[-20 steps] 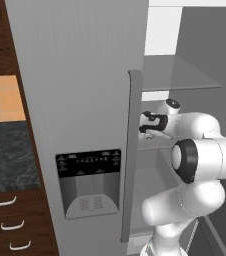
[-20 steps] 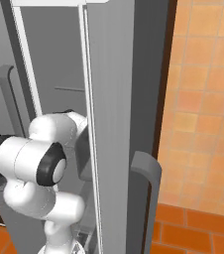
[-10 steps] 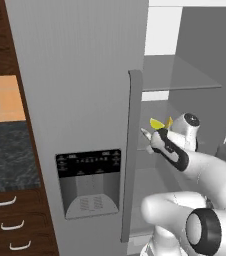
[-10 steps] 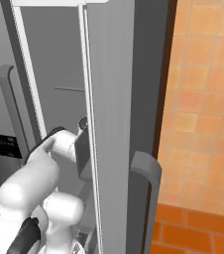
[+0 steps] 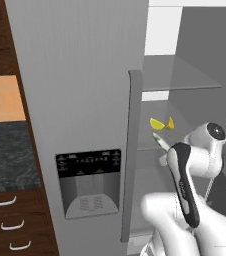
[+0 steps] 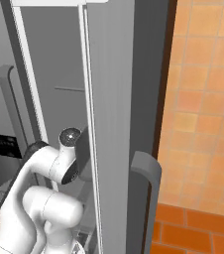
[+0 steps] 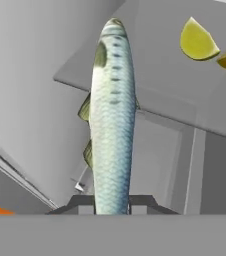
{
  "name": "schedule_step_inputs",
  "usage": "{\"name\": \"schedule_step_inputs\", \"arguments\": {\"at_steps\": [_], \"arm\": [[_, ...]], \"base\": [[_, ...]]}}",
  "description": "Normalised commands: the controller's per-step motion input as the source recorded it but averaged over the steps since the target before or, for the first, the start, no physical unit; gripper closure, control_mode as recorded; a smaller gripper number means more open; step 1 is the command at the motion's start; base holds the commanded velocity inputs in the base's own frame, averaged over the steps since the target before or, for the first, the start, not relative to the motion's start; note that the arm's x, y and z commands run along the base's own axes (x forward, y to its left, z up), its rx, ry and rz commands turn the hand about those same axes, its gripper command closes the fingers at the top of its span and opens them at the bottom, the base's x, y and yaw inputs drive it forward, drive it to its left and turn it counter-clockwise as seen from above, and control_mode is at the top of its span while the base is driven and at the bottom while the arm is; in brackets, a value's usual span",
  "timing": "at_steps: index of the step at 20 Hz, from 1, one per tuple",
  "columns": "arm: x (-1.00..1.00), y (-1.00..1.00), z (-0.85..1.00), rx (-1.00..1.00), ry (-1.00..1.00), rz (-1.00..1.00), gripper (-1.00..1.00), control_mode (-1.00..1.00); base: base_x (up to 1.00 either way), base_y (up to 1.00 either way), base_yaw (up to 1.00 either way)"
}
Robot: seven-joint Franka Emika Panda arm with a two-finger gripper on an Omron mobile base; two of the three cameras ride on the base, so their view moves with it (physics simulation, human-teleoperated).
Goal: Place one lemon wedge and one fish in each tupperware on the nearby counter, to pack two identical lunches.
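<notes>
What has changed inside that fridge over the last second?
The white arm has swung: its big elbow joint dropped low, and the hand drew back from the shelf. The dark fingers stay clamped on a long silvery scaled fish. Two yellow lemon wedges on the grey fridge shelf have come into view. The grey fridge door has not moved.

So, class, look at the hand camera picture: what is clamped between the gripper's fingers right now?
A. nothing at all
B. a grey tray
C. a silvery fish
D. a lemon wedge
C: in the hand view the fish rises from between the fingers of the gripper, while the lemon wedges lie apart on the fridge shelf.
</notes>
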Motion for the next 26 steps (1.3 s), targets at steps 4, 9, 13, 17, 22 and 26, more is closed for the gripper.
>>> {"name": "schedule_step_inputs", "arguments": {"at_steps": [4, 9, 13, 17, 22, 26], "arm": [[-1.0, -0.01, 0.42, 0.0, 0.0, -0.01, 1.0, -1.0], [-1.0, 0.07, 0.39, 0.0, 0.0, 0.0, 1.0, -1.0], [-1.0, 0.57, -0.23, -0.11, 0.0, 0.0, 1.0, -1.0], [0.0, 0.0, 0.0, 0.0, 0.0, 0.0, 1.0, 1.0], [0.0, 0.0, 0.0, 0.0, 0.0, 0.0, 1.0, 1.0], [0.0, 0.0, 0.0, 0.0, 0.0, 0.0, 1.0, 1.0]], "base": [[0.0, 0.0, 0.0], [0.0, 0.0, 0.0], [0.0, 0.0, 0.0], [-0.95, 0.98, 0.03], [-0.01, 1.0, 0.11], [0.36, 1.0, 0.03]]}}
